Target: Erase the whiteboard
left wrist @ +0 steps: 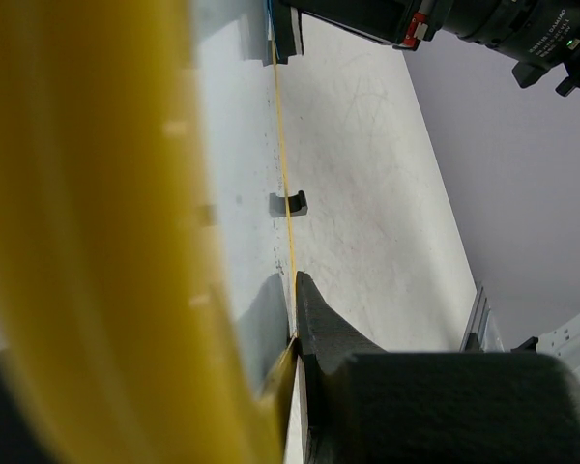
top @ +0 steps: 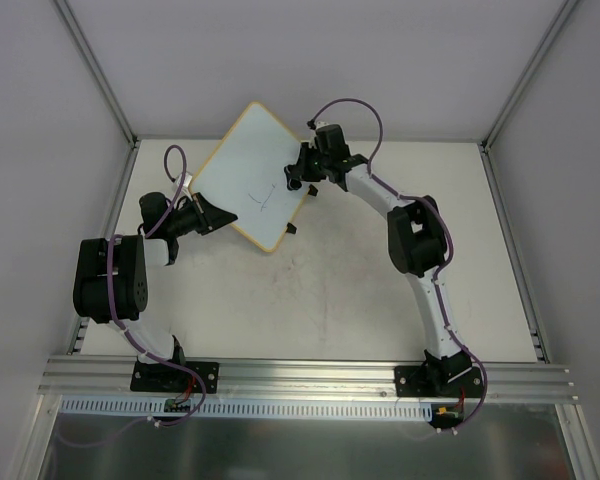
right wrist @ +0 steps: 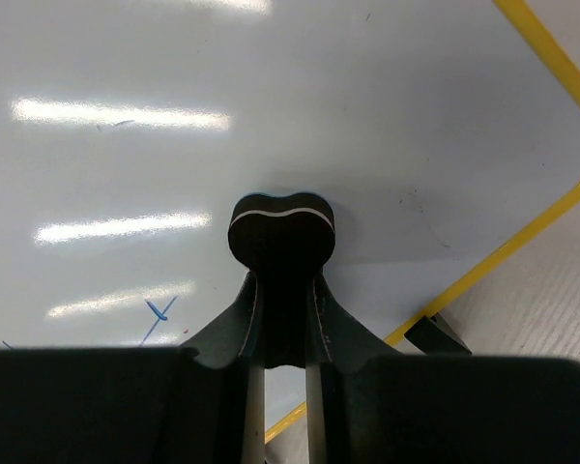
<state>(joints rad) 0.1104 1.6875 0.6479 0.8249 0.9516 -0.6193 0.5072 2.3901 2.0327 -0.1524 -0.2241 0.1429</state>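
The whiteboard (top: 252, 170), white with a thin yellow frame, lies turned like a diamond at the back of the table, with thin pen marks (top: 266, 196) near its middle. My left gripper (top: 212, 215) is shut on its lower left edge; the left wrist view shows a finger (left wrist: 324, 324) pressed to the yellow frame (left wrist: 87, 242) and a black clip foot (left wrist: 288, 204). My right gripper (top: 298, 178) is shut on a small black eraser (right wrist: 282, 230) that rests on the board surface (right wrist: 271, 97) near its right corner. A blue mark (right wrist: 159, 311) lies left of the eraser.
White table (top: 330, 290) enclosed by grey walls and metal posts (top: 95, 60). An aluminium rail (top: 310, 378) carries both arm bases at the near edge. A second clip foot (top: 291, 228) sits at the board's lower right edge.
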